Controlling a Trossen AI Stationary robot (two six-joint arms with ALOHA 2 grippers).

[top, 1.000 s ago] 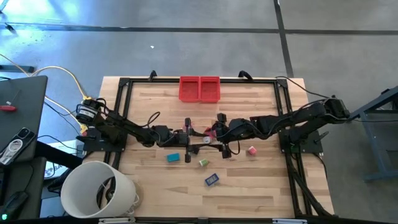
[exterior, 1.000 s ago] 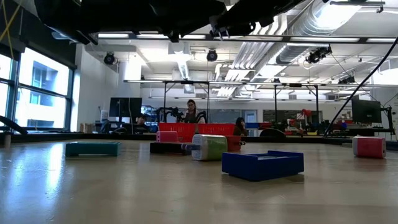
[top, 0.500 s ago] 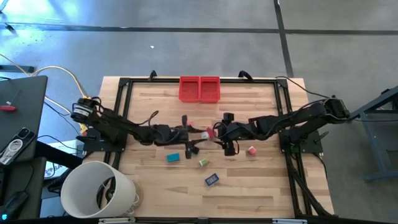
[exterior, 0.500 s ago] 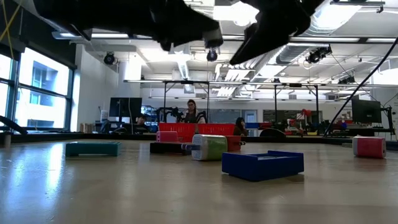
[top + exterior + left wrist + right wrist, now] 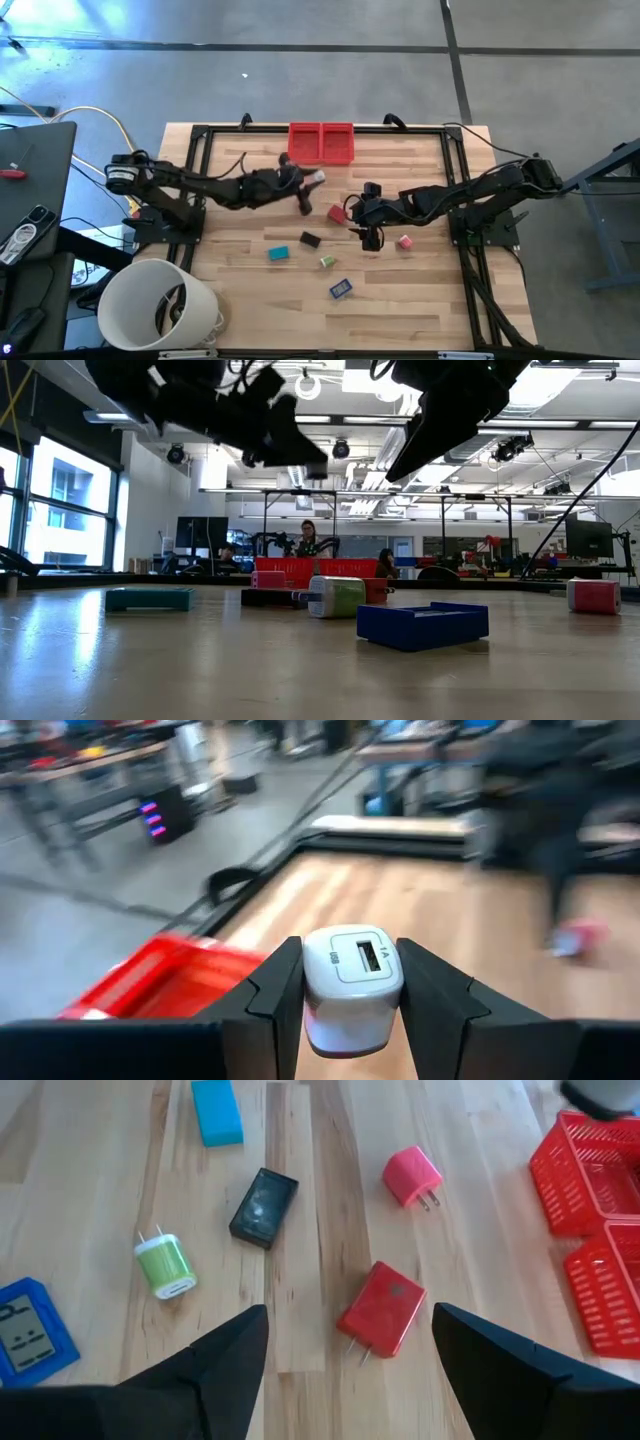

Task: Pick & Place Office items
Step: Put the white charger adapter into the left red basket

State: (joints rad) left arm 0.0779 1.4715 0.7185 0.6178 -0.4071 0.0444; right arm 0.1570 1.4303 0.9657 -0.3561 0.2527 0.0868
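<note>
The left gripper (image 5: 352, 1010) clamps a small white plastic USB charger cube (image 5: 352, 982) near the red plastic bins (image 5: 321, 142). The right gripper (image 5: 350, 1345) hangs with fingers spread, holding nothing, above a red plug-in charger (image 5: 383, 1308).

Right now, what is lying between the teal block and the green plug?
The black piece lies roughly between the teal block and the green plug, a bit toward the bins; the high view shows it.

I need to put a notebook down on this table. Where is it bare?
Free: the near strip past the dark blue piece, and the wood beside the red bins. Crowded: mid-table, around the teal, black, green and red pieces.
</note>
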